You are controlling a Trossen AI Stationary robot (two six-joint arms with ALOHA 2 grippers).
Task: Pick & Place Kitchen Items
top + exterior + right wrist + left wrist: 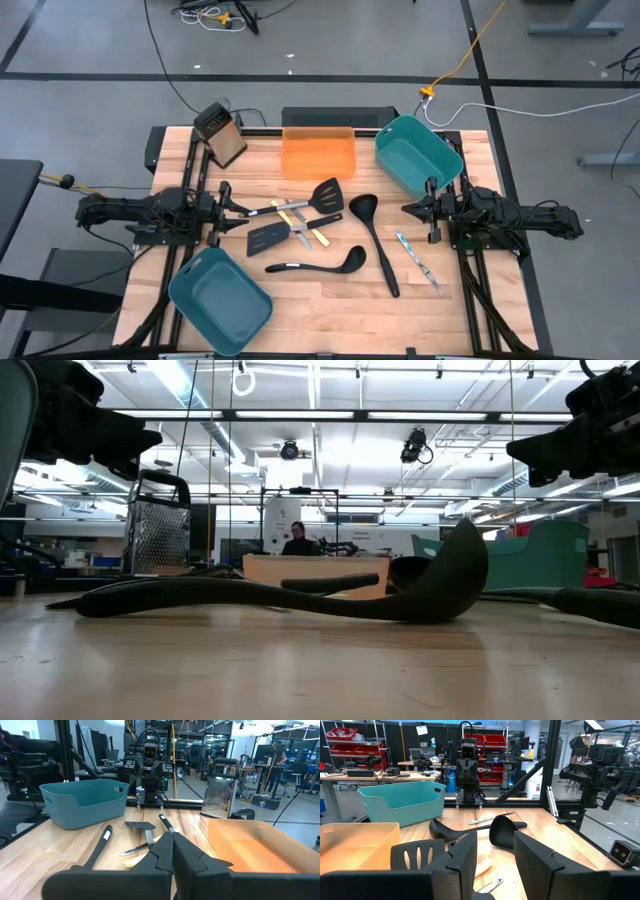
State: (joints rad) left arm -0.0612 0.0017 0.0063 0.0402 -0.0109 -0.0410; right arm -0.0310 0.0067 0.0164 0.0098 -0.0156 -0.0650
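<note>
The kitchen items lie loose on the wooden table's middle: two black slotted spatulas (326,194) (270,238), two black ladles (378,240) (318,265), yellow-handled pieces (303,226) and slim silver cutlery (418,258). My left gripper (240,214) (495,845) hovers level at the table's left side, open, with nothing between its fingers. It points toward the spatulas. My right gripper (408,208) (172,840) hovers level at the right side, shut and holding nothing. It points toward the ladle's bowl (363,205).
A teal bin (418,152) stands at the far right, another teal bin (218,300) at the near left. A flat orange tray (318,152) lies at the far middle, with a metal grater (222,135) to its left. A person sits far behind the table.
</note>
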